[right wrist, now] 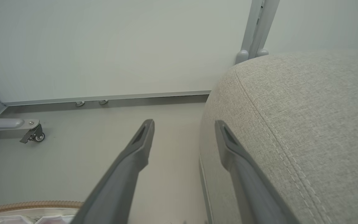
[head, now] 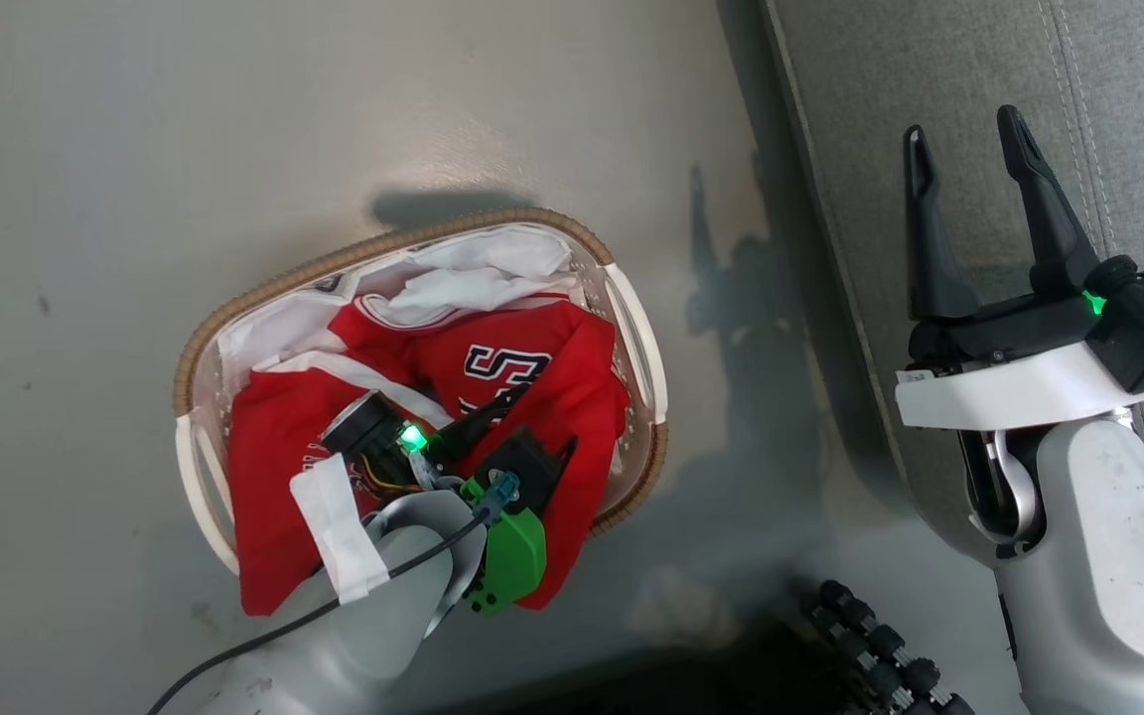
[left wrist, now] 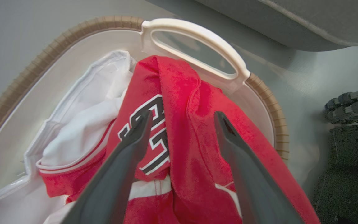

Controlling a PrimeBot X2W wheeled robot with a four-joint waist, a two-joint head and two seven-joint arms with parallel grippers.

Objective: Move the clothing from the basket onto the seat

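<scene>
In the head view the basket (head: pixel 264 298) sits on the grey floor (head: pixel 135 149) toward 8 o'clock. The clothing (head: pixel 572 377) is piled inside it, with one red fold draped over the rim at 5 o'clock of the basket, and the white liner (head: pixel 493 263) shows at the basket's 12 o'clock. The left gripper (head: pixel 549 417) hangs over the red pile with its fingers spread wide and nothing pinched between them. The seat (head: pixel 979 60) fills the corner at 2 o'clock. The right gripper (head: pixel 962 127) stands at 3 o'clock over the seat's edge, fingers wide apart and empty. In the left wrist view the left gripper (left wrist: pixel 183 115) straddles a red jersey ridge beside the navy-white lettering, jaws wide; whether the tips touch the cloth cannot be told. The basket handle (left wrist: pixel 197 34) lies at 12 o'clock and the liner (left wrist: pixel 82 124) at 9 o'clock. In the right wrist view the right gripper (right wrist: pixel 183 124) is wide open, one finger over the floor and the other before the seat (right wrist: pixel 306 109) at 3 o'clock. The basket's brown rim (right wrist: pixel 26 205) is at 7 o'clock, and a caster (right wrist: pixel 34 135) at 9 o'clock.
</scene>
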